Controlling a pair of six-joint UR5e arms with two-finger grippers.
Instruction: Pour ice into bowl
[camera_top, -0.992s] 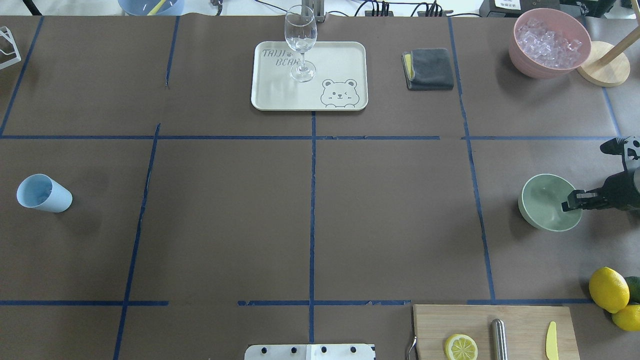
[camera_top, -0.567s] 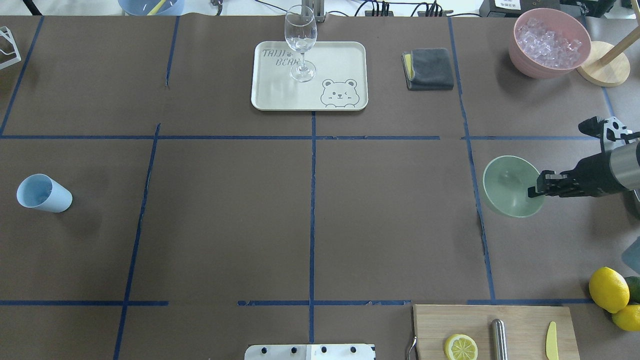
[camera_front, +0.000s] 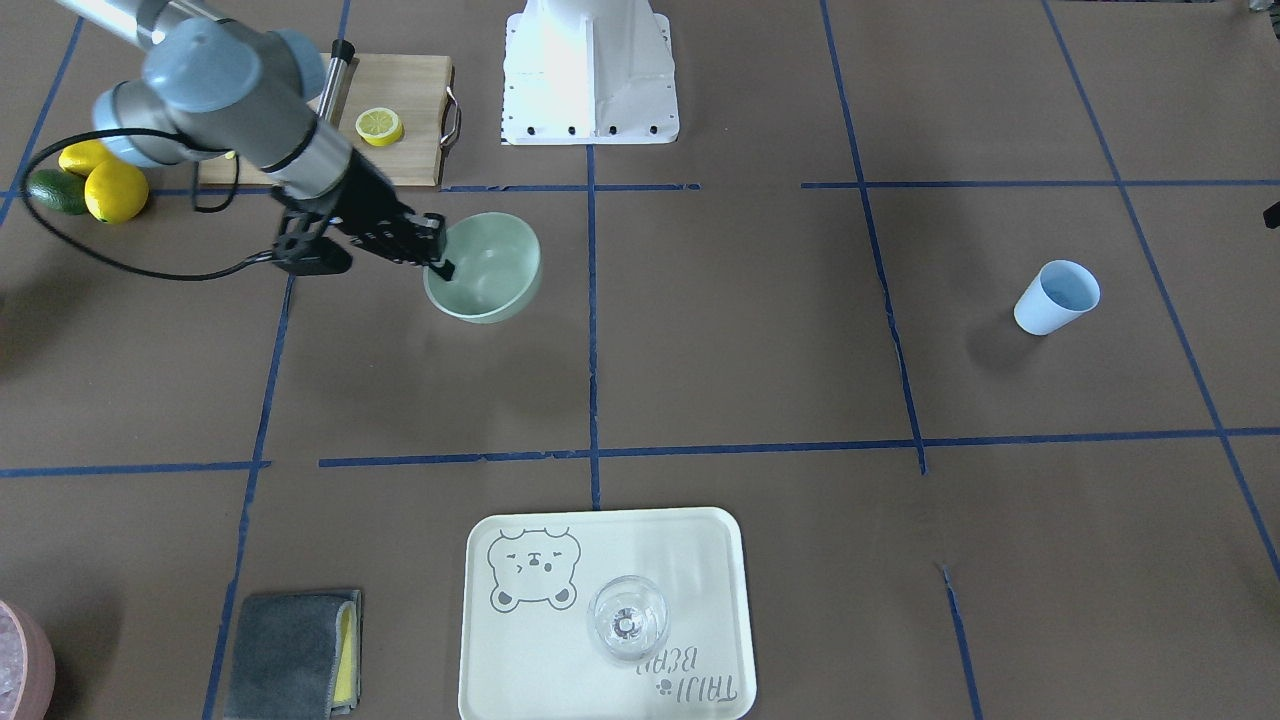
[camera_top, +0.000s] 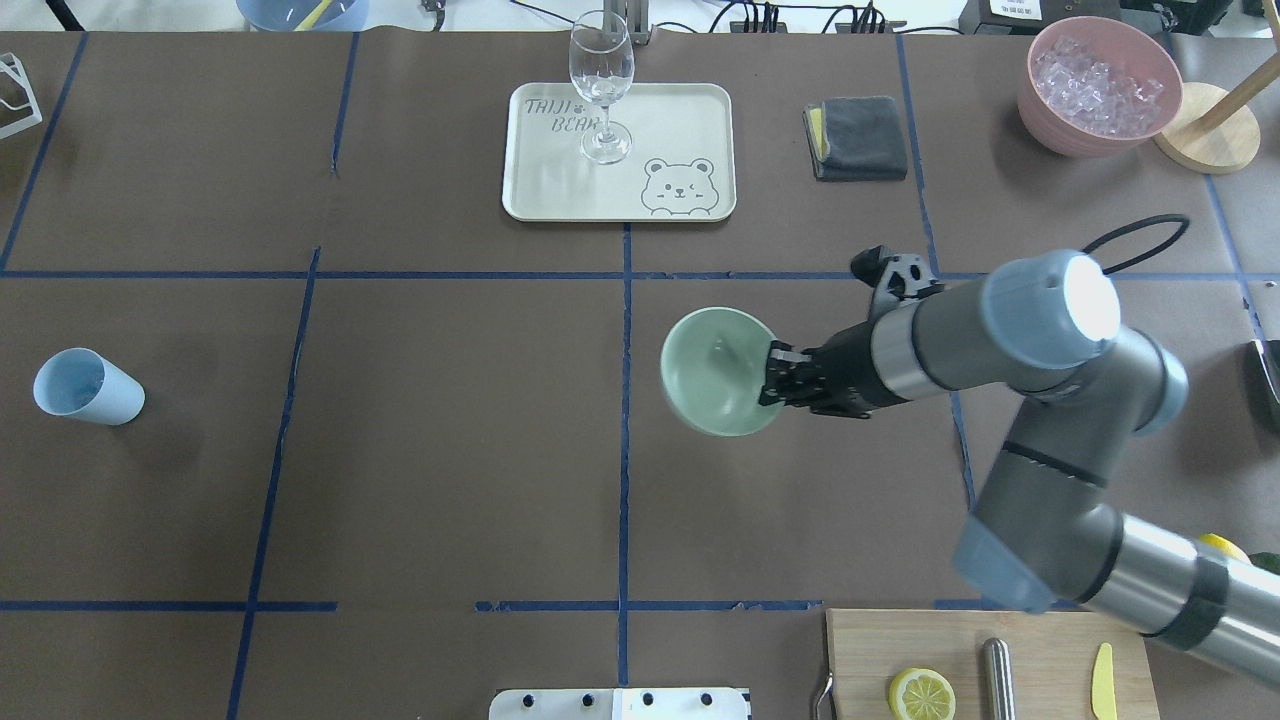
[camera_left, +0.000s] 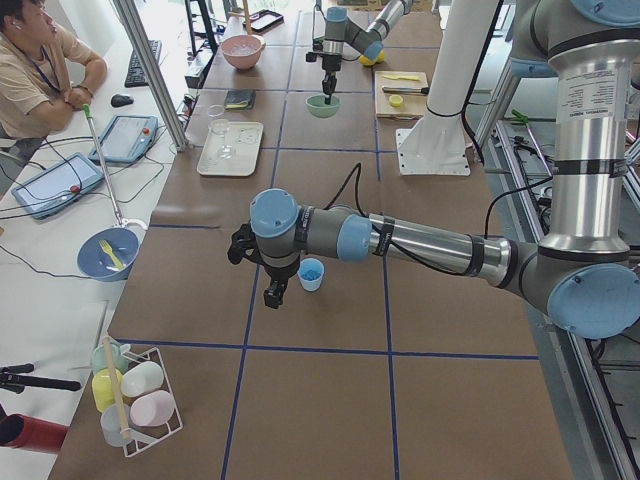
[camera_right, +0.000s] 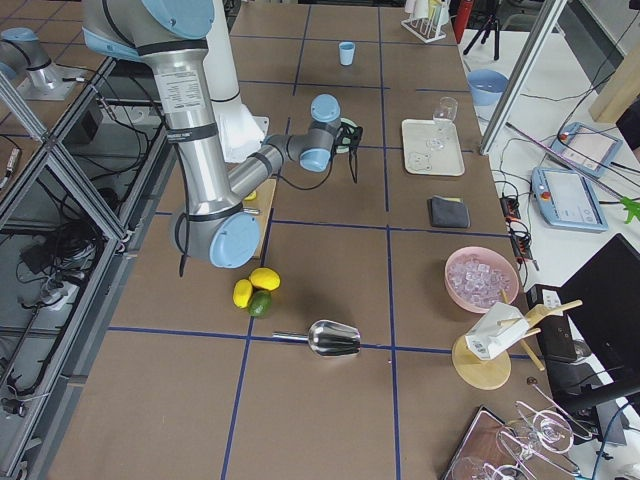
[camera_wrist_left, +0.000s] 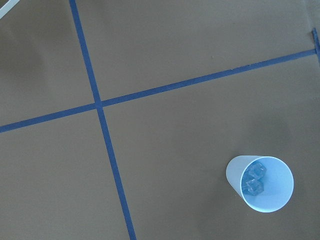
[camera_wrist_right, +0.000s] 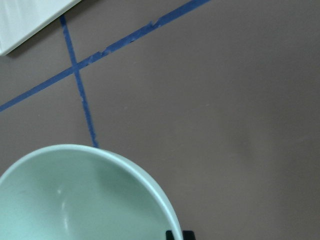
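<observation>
My right gripper is shut on the right rim of the pale mint-green bowl and holds it slightly tilted near the table's middle. They also show in the front view, gripper and bowl. The bowl looks empty in the right wrist view. The light blue cup stands at the far left. Clear ice cubes lie inside the cup. My left gripper shows only in the exterior left view, hovering near the cup; I cannot tell whether it is open or shut.
A cream tray with a wine glass sits at the back middle, with a grey cloth to its right. A pink container of ice stands back right. A cutting board with a lemon half is front right.
My right arm has carried the bowl leftward, from near the table's right edge to just right of the centre line. The cup has not moved.
</observation>
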